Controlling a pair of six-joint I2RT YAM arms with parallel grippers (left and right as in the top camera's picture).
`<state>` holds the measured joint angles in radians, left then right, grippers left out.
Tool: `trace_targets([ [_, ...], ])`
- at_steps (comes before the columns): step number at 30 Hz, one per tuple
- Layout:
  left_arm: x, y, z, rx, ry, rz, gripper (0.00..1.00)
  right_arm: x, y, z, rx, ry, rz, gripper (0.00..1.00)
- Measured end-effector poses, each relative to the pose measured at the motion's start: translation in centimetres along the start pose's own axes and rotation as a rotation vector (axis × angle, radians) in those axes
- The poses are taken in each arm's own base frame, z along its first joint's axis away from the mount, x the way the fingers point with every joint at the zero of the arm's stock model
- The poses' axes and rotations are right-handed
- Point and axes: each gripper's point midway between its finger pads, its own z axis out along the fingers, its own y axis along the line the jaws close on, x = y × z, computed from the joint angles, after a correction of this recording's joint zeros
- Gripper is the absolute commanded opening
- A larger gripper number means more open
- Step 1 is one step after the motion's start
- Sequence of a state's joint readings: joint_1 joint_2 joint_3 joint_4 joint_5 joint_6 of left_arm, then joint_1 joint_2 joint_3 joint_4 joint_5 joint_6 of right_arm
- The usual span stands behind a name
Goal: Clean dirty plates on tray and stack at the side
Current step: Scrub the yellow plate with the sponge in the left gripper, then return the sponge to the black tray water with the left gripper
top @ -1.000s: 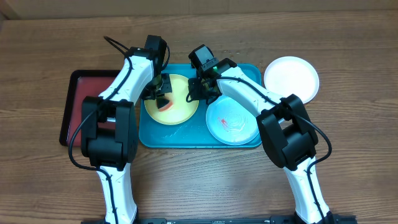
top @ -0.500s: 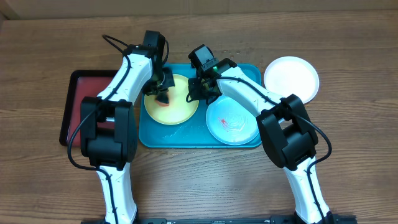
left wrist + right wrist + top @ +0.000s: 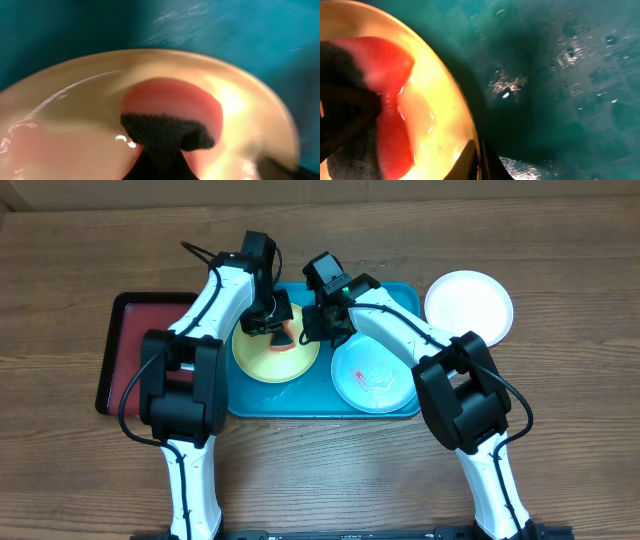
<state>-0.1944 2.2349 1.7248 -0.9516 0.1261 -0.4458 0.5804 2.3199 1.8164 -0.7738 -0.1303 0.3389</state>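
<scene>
Dark red tray (image 3: 118, 352): lying by the desk's left edge, rectangular with a raised rim, its right part going under the left arm.
Left arm (image 3: 205, 310): rising from the desk's near edge, white shells with black joints, bending rightward over the yellow-green plate.
Left gripper (image 3: 281, 332): pointing down and clenching the sponge; its fingers are showing only as a dark wedge at the bottom of the left wrist view.
Sponge (image 3: 170, 107): a red block with a coarse black scrub layer, pressing on the plate's wet surface.
Yellow-green plate (image 3: 258, 362): round, shallow and glossy, sitting in the left half of the teal tray, glistening with water.
Right gripper (image 3: 322, 330): reaching in from the right, its thin dark fingertips (image 3: 470, 159) nipping the yellow-green plate at its right rim.
Right arm (image 3: 400, 330): stretching from the near edge up and leftward across the tray.
Teal tray (image 3: 325, 408): smooth plastic with rounded corners, lying mid-desk toward the far edge, wet and speckled with drops.
Mint plate (image 3: 372, 378): resting in the tray's right half, showing faint red smears, its top edge passing under the right arm.
White plate (image 3: 468, 305): sitting on the wooden desk (image 3: 560, 440) just right of the tray, looking clean.
Hard to make out: the left wrist view is blurring heavily, so I cannot tell finer textures.
</scene>
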Motion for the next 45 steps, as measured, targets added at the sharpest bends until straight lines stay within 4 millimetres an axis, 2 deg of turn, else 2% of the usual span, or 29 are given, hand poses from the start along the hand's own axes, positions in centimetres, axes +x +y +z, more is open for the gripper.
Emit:
trace_targets([
  [5, 0.5, 3.2, -0.5, -0.171, 0.005, -0.007, 0.04, 0.4, 0.9, 0.1, -0.015, 0.008, -0.013, 0.04],
  [8, 0.5, 6.0, -1.2, -0.293, 0.006, -0.019, 0.04, 0.4, 0.9, 0.1, -0.015, 0.008, -0.014, 0.04],
  [12, 0.0, 7.9, -2.0, -0.371, 0.011, -0.031, 0.04, 0.4, 0.9, 0.1, -0.015, 0.008, -0.014, 0.04],
  [16, -1.1, 7.5, -3.2, -0.374, -0.013, -0.03, 0.04, 0.4, 0.9, 0.1, -0.015, 0.008, -0.013, 0.04],
  [18, -2.0, 6.2, -3.6, -0.313, -0.038, -0.035, 0.04, 0.4, 0.9, 0.1, -0.015, 0.007, -0.014, 0.04],
  [21, -2.4, 4.0, -3.3, -0.192, -0.036, -0.039, 0.04, 0.4, 0.9, 0.1, -0.015, 0.006, -0.014, 0.04],
  [25, -1.7, 1.5, -2.1, -0.04, 0.007, -0.02, 0.04, 0.4, 0.9, 0.1, -0.015, 0.007, -0.014, 0.04],
  [28, 0.0, 1.2, -1.1, -0.012, 0.071, -0.006, 0.04, 0.4, 0.9, 0.1, -0.014, 0.007, -0.013, 0.04],
  [33, 1.6, 2.7, -0.9, -0.093, 0.126, 0.013, 0.04, 0.4, 0.9, 0.1, -0.014, 0.008, -0.014, 0.04],
  [36, 2.4, 5.2, -1.4, -0.237, 0.143, 0.023, 0.04, 0.4, 0.9, 0.1, -0.015, 0.008, -0.014, 0.04],
  [41, 2.2, 9.4, -3.0, -0.489, 0.107, 0.02, 0.04, 0.4, 0.9, 0.1, -0.015, 0.008, -0.013, 0.04],
  [45, 2.1, 9.9, -4.0, -0.558, 0.082, -0.008, 0.04, 0.4, 0.9, 0.1, -0.018, 0.007, -0.014, 0.04],
])
